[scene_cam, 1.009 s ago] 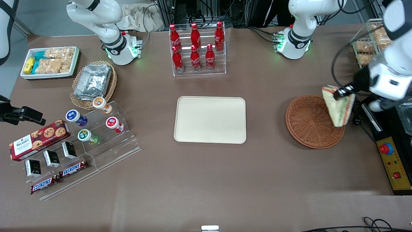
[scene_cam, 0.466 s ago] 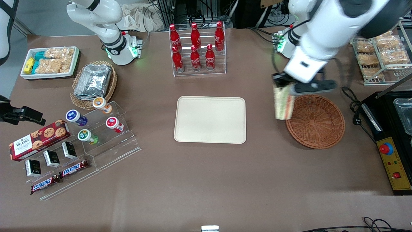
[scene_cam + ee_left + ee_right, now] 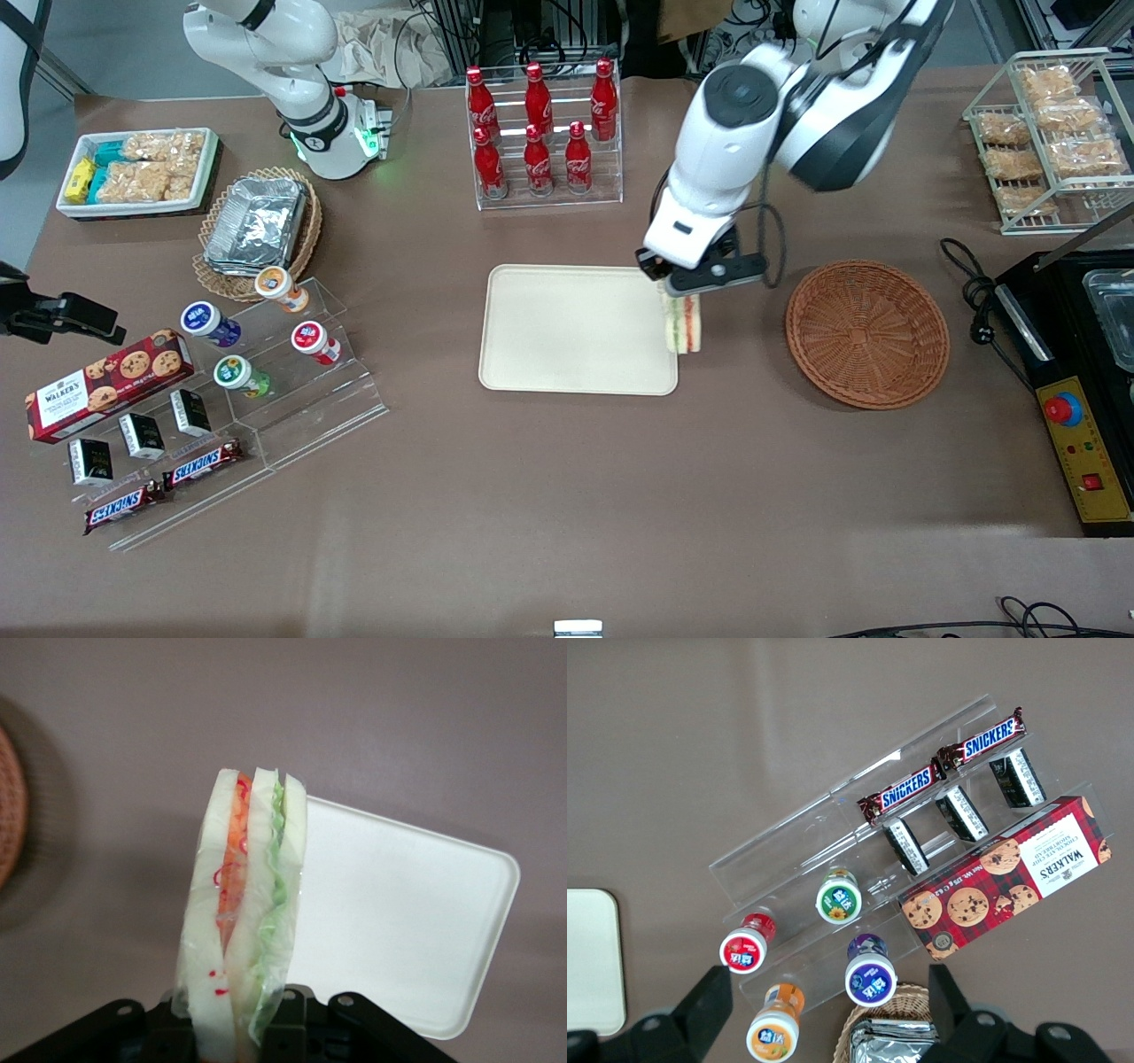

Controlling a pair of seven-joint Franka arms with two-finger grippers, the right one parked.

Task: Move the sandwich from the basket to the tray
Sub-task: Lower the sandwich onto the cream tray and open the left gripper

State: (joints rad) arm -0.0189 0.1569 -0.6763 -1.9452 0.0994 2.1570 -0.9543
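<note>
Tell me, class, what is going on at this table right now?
The working arm's gripper is shut on the sandwich and holds it in the air at the edge of the tray that faces the basket. The basket has nothing in it. The sandwich hangs with its filling layers showing and has not yet been set down on the tray.

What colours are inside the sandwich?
Orange, red and green, between white bread: the clear-wrapped triangular sandwich, clearest in the left wrist view, held by the gripper.
</note>
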